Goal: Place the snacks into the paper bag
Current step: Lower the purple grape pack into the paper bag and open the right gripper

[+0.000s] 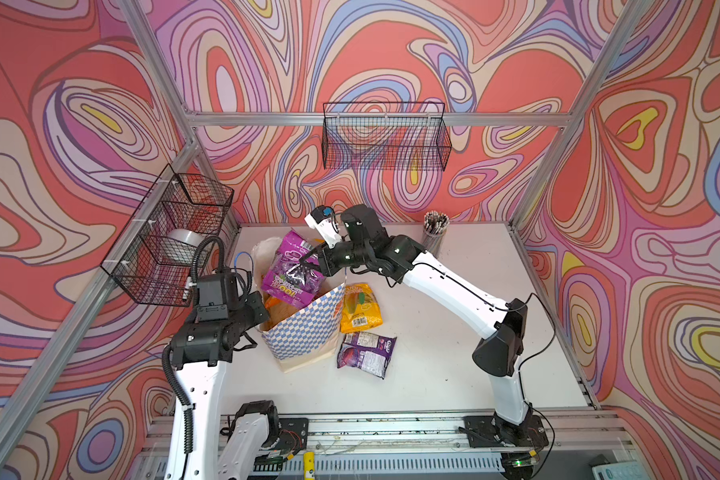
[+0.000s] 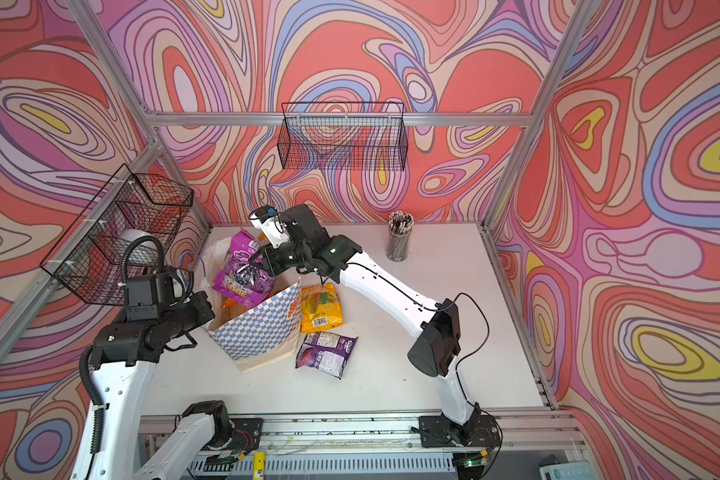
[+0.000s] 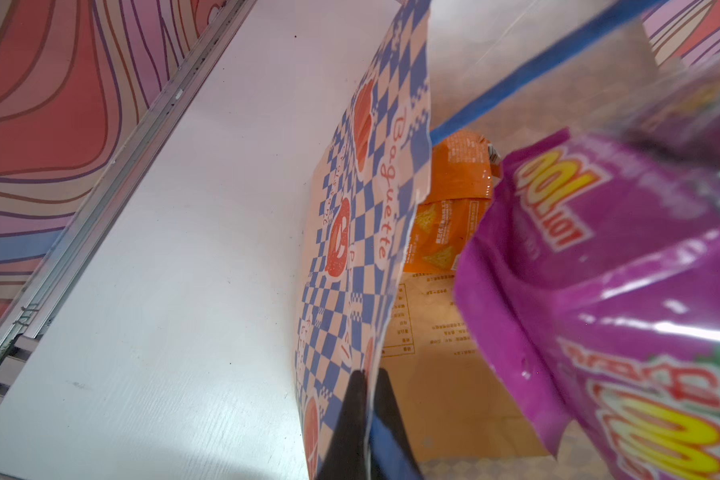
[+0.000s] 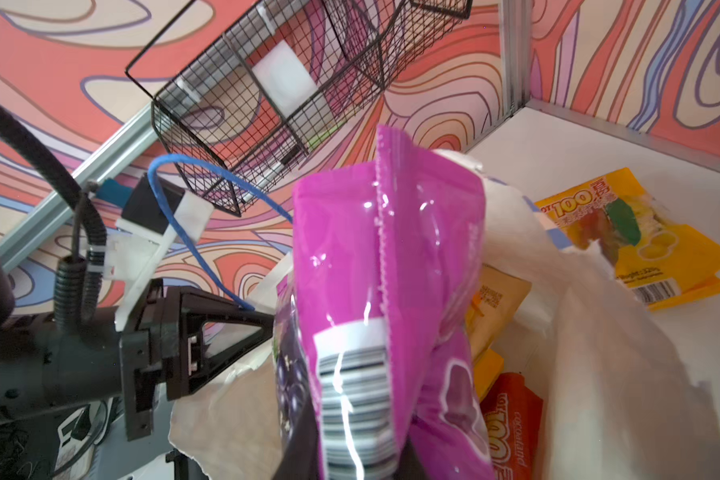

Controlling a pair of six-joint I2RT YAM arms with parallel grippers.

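Top view — purple snack [image 1: 285, 282] in right gripper [image 1: 305, 266], over paper bag [image 1: 304, 332]

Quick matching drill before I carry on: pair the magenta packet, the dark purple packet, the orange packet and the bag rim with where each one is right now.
Things:
1 magenta packet
2 dark purple packet
3 orange packet
4 bag rim

Places:
A lying on the table beside the paper bag
B pinched in the left gripper
C inside the paper bag
D held by the right gripper at the bag's mouth

Pairs: 1-D; 2-A; 3-C; 4-B
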